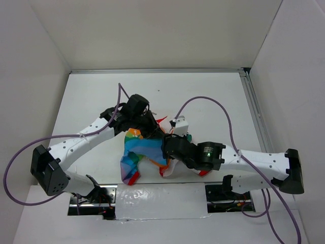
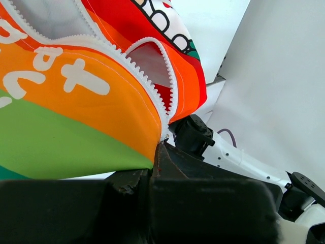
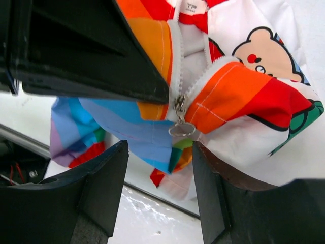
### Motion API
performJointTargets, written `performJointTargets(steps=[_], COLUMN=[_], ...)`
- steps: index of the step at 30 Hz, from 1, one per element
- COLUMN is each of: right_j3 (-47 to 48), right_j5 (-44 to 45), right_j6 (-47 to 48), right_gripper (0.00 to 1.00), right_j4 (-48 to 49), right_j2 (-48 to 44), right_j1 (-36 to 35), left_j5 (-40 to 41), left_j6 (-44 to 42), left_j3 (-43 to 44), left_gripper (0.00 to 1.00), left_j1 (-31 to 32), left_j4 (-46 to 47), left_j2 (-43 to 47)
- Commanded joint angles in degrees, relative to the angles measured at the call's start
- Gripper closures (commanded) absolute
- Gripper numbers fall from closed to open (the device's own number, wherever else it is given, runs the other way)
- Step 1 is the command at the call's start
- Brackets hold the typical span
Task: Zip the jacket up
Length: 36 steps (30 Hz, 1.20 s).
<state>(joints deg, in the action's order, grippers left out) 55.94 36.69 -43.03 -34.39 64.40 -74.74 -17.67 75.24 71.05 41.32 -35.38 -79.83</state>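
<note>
The jacket (image 1: 144, 152) lies bunched at the middle of the white table, rainbow panels up. My left gripper (image 1: 145, 121) is at its far edge. In the left wrist view its jaws (image 2: 159, 148) are shut on the jacket's orange hem (image 2: 76, 101), right at the bottom of the white zipper teeth (image 2: 152, 86). My right gripper (image 1: 169, 147) hovers over the jacket's right side. In its wrist view it (image 3: 160, 147) stands open, and the metal zipper pull (image 3: 181, 129) hangs just beyond the fingertips, touching neither finger (image 3: 104, 178). The zipper above the pull is parted.
White walls enclose the table on three sides. A metal rail (image 1: 255, 109) runs along the right edge. Purple cables (image 1: 223, 114) loop over both arms. A shiny strip (image 1: 160, 201) lies at the near edge between the arm bases. The left gripper's black body (image 3: 86, 56) fills the right wrist view's upper left.
</note>
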Motion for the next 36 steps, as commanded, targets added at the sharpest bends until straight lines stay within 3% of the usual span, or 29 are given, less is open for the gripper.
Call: performJointTargets(steps=[1,9,16,21,23,31,36], right_j3=[3.82,6.02,6.55,6.73,6.63,6.38,4.88], right_j5=[5.93,10.68,14.46,15.08,15.6,13.94,5.86], right_j6=[-5.4,-8.21,-9.1,-8.83,-8.92,-6.11,0.83], right_gripper=[0.4,0.46,0.58,0.77,1.0,1.0,1.0], right_j4=[-0.76,-4.72,-4.9,-4.81,-4.89,-5.16,-2.79], right_j2=[1.51,6.25,7.49,7.23,7.05,6.09,1.96], right_j1=[-0.41,-0.41,-0.23,0.12,0.3,0.21,0.21], left_j5=[-0.61,-1.31,-2.63,-2.37,-2.45,-1.67,-0.26], left_j6=[0.69,0.17,-0.71,-1.06,-1.06,-1.94,-3.52], left_j3=[1.47,0.76,0.06,0.06,-0.29,-0.29,-0.03], left_gripper=[1.0,1.0,1.0,1.0,1.0,1.0,1.0], left_j1=[-0.1,-0.1,-0.01,-0.01,-0.01,-0.01,-0.01], left_j4=[0.66,1.36,2.68,2.51,2.68,2.51,1.63], left_j2=[2.4,3.28,3.46,3.37,3.45,3.19,2.58])
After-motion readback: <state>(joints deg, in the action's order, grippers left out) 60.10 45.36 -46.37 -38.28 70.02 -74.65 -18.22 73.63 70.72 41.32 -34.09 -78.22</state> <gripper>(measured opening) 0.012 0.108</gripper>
